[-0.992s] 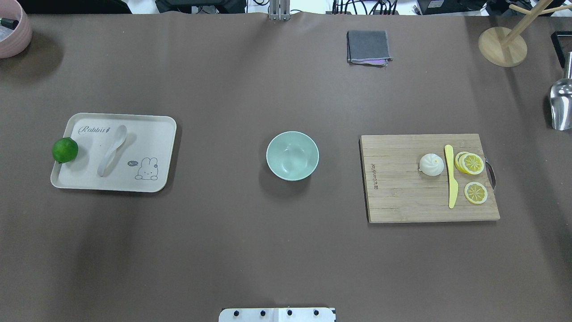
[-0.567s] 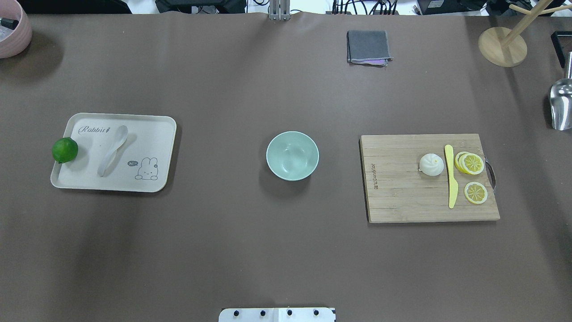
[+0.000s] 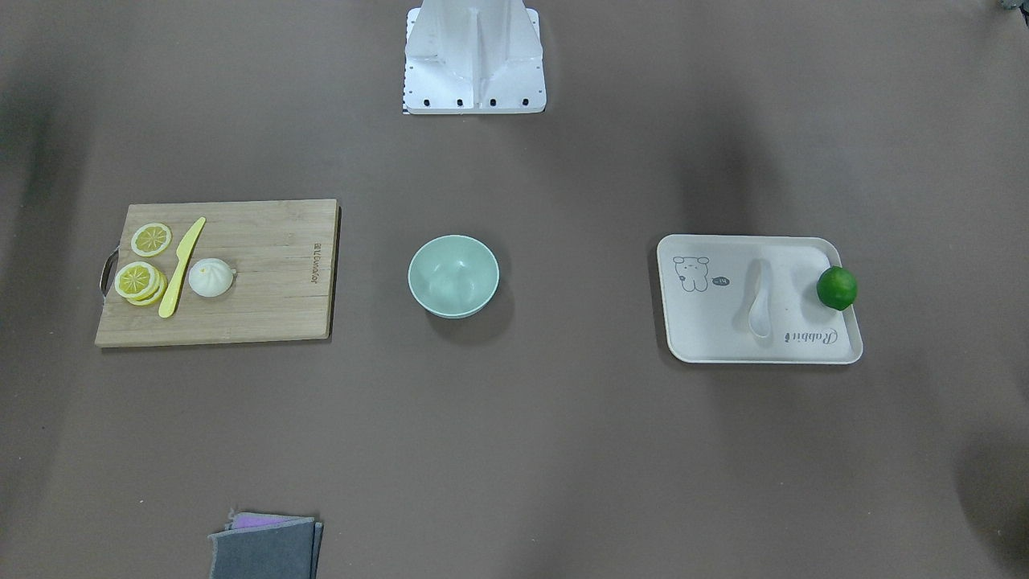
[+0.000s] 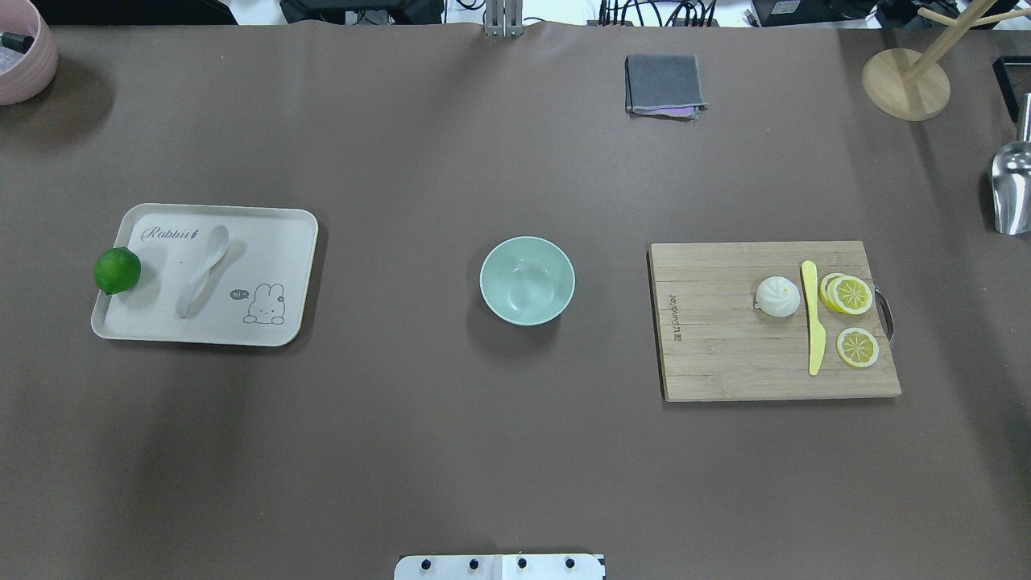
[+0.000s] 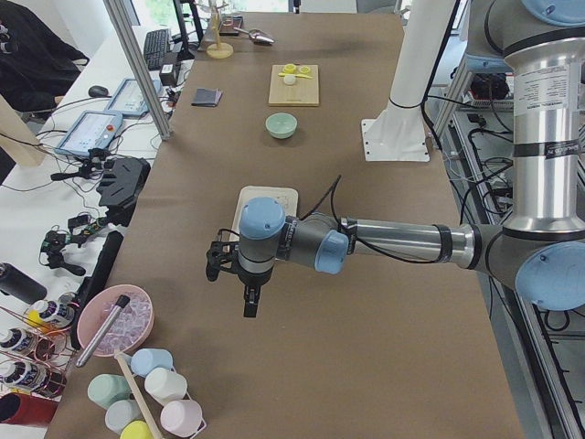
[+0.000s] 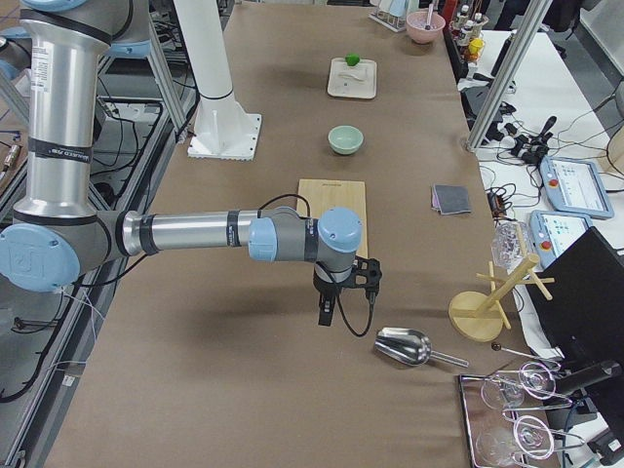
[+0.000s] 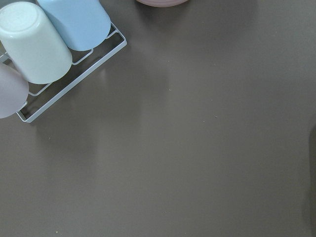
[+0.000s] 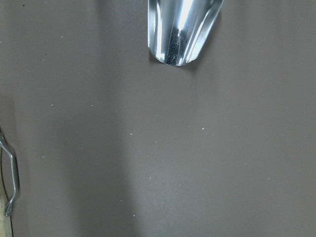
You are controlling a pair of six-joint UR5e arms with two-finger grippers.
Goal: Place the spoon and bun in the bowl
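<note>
The white spoon [image 4: 201, 270] lies on the cream tray [image 4: 274, 242] at the left, beside a green lime [image 4: 117, 270]. The white bun [image 4: 778, 296] sits on the wooden cutting board [image 4: 725, 354] at the right. The mint-green bowl [image 4: 503, 266] stands empty at the table's middle. Neither gripper shows in the overhead or front views. The left gripper [image 5: 249, 293] hangs over bare table past the tray, in the exterior left view only. The right gripper [image 6: 327, 314] hangs past the board's end, in the exterior right view only. I cannot tell if either is open or shut.
A yellow knife [image 4: 813, 318] and lemon slices [image 4: 850, 294] lie next to the bun. A metal scoop [image 4: 1011, 189] and a wooden stand [image 4: 906, 84] are at the far right. A folded grey cloth [image 4: 664, 84] lies at the back. A cup rack [image 7: 44, 54] is near the left gripper.
</note>
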